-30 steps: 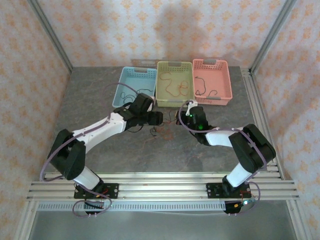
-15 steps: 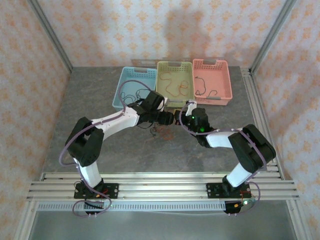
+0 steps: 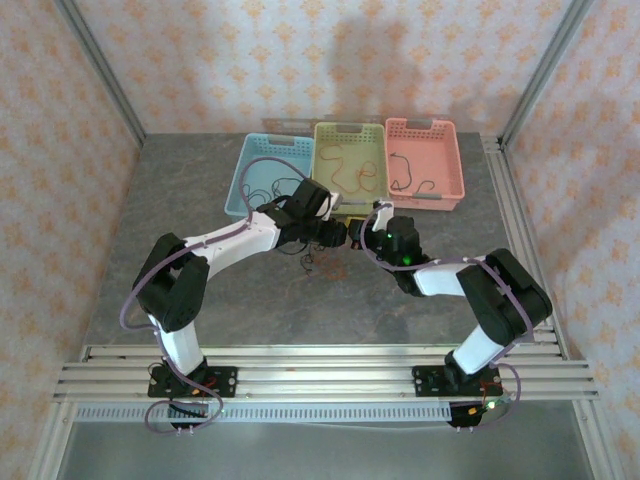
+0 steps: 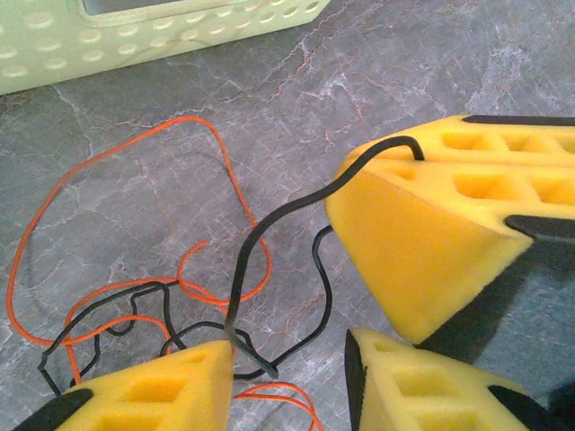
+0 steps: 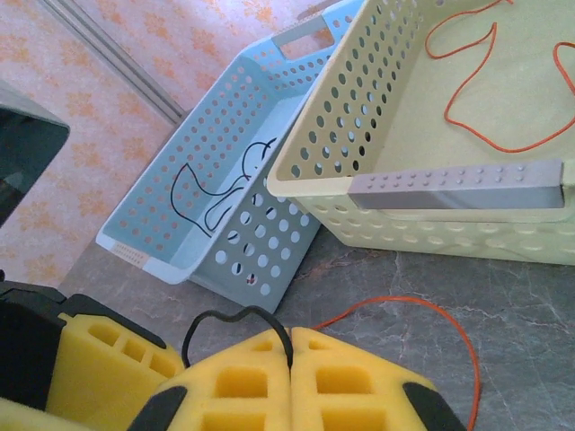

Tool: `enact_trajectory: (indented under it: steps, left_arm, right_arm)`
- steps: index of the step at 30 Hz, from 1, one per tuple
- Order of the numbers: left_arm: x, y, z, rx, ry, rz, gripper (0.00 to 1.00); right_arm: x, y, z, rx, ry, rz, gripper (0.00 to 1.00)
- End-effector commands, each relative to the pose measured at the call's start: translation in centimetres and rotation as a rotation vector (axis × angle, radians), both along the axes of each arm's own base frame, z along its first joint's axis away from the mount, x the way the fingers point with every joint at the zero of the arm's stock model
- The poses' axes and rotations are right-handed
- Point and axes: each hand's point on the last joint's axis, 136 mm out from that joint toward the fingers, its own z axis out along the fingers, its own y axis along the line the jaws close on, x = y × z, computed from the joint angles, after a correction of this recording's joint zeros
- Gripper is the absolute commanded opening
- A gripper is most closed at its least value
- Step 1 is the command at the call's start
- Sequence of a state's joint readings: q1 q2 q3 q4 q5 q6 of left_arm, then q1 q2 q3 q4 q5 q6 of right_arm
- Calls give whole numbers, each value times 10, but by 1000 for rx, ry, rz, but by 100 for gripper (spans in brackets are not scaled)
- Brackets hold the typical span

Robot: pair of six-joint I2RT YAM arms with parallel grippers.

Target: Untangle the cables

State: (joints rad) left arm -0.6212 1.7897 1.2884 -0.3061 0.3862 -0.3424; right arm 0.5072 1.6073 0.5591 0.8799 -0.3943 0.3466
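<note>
"Where are the cables right now?"

"In a small heap on the grey surface, between the two arms and just in front of the green basket. A black cable and an orange cable loop through each other there."

"Is anything holding one?"

"Yes. The right fingers are pressed together on the black cable, and a little loop of it pokes out on top. The left fingers are apart. The same black cable runs down to the tip of one of them, but nothing is pinched there yet."

"Will they be hard to pull apart?"

"I think they are very light and soft, like bendy string. They should slide easily on the smooth surface, so pulling one will likely drag the other along. They look thin enough to slip out of those squashy yellow fingers too."

"So where would you grab?"

"On the plain stretch of black cable between the two sets of fingers, away from the knotted part. Then I would pull slowly sideways."

"What is in the way?"

"The two sets of fingers are very near each other, so they could bump. The green basket's wall is close behind. The blue basket is beside it, and the pink basket is on the other side. Each basket has a cable in it. A bit of orange cable lies just by the left fingers and could get caught by mistake."
</note>
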Motion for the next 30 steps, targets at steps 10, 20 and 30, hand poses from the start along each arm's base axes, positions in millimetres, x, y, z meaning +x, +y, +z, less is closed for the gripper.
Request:
enact_trajectory:
  steps: [10,20,30]
  left_arm:
    - [11,10,11,3,-60,56,8]
    - [9,34,20,44,-131,142,0]
    - [-12,67,74,-66,-280,257,0]
  right_arm:
    - [-10,17,25,90,-62,104,0]
    - [-10,14,26,87,-69,84,24]
    - [-11,-4,35,79,-137,3,52]
